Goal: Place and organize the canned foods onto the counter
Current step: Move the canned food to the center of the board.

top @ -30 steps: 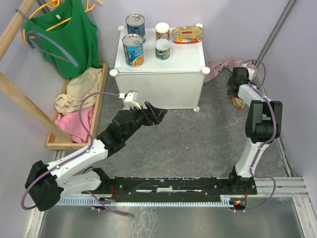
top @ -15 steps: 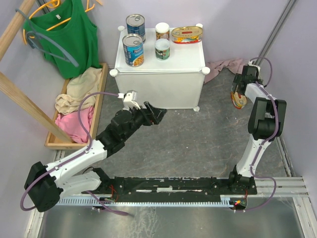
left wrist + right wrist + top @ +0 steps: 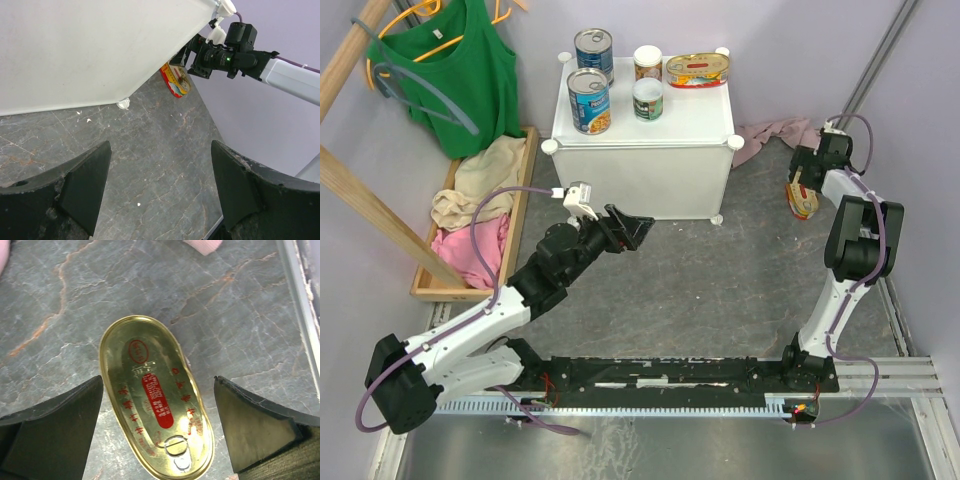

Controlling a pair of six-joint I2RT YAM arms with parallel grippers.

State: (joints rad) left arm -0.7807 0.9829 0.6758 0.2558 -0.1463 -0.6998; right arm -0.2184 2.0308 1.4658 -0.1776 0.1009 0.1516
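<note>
On the floor at the right, the last oval gold tin (image 3: 156, 405) lies flat directly under the right gripper (image 3: 159, 382), whose fingers (image 3: 55, 425) stand spread either side of its narrow width; the left gripper (image 3: 632, 228), also released, hangs well apart near the white cabinet (image 3: 690, 120).

On counter (image 3: 690, 115) top: front tall can (image 3: 589, 100) left side, rear tall can (image 3: 593, 47) behind it. Front small can (image 3: 647, 99) mid, rear small can (image 3: 648, 62) behind it. Oval tin (image 3: 697, 70) back-right corner. Second oval tin (image 3: 155, 400) on floor, well right of counter. Tray of clothes (image 3: 525, 180) on floor left of counter.
</note>
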